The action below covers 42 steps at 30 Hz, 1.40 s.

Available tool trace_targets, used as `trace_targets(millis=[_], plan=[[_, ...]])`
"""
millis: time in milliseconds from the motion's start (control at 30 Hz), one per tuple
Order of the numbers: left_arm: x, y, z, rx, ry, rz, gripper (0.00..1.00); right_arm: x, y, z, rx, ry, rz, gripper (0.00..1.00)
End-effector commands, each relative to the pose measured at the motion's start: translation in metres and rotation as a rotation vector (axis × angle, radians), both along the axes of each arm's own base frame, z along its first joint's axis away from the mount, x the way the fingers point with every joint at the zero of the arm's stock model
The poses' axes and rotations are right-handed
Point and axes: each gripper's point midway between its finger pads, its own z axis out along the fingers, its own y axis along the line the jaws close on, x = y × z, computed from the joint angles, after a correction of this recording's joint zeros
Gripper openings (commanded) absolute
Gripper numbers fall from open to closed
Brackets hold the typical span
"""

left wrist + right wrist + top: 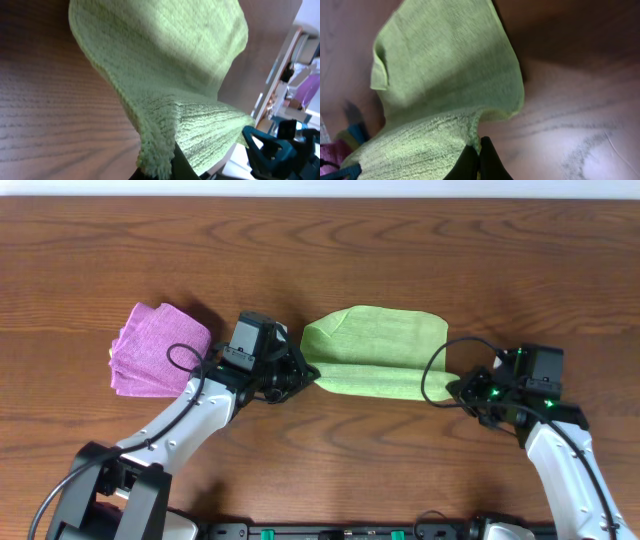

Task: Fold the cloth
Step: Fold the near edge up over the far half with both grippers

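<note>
Left gripper [305, 373] and right gripper [457, 390] each pinch a near corner of the thin lime-green ribbed cloth [375, 340], likely to fold it toward the worktop's [420, 240] far edge.

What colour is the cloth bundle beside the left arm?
The bundle is purple-pink; the overhead view shows it best.

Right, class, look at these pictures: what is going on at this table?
Two robot arms are handling the lime-green cloth. The left end effector pinches its near left corner, the right end effector its near right corner, with the near edge stretched between them and the far part on the table. A purple-pink cloth lies to the left, not held.
</note>
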Motion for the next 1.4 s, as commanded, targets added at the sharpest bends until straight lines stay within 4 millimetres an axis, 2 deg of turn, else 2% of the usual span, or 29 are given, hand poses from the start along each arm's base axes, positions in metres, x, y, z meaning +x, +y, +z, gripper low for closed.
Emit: trace_targets(millis=[0,133,300,500,700,933,1133,1367], plan=[[0.023,0.015,0.0,0.067,-0.053,0.111,0.06,0.012,-0.021,0.004,-0.096,-0.028,-0.069,0.01],[0.037,0.016,-0.002,0.079,-0.083,0.143,0.06,0.017,-0.025,0.005,-0.115,-0.042,-0.079,0.01],[0.056,0.008,-0.007,0.083,-0.068,0.139,0.06,0.026,-0.027,0.005,-0.108,-0.046,-0.091,0.01],[0.095,-0.006,0.0,0.093,-0.112,0.116,0.06,0.05,-0.035,0.008,-0.129,-0.04,-0.102,0.01],[0.12,0.0,-0.005,0.125,-0.112,0.142,0.06,0.071,-0.039,0.004,-0.13,-0.045,-0.102,0.01],[0.128,0.01,-0.016,0.169,-0.109,0.178,0.05,0.088,-0.042,-0.011,-0.131,-0.055,-0.103,0.01],[0.134,0.019,-0.02,0.215,-0.128,0.215,0.06,0.106,-0.043,-0.014,-0.136,-0.094,-0.108,0.01],[0.14,0.018,-0.037,0.21,-0.116,0.224,0.06,0.125,-0.038,-0.012,-0.171,-0.129,-0.094,0.01]])
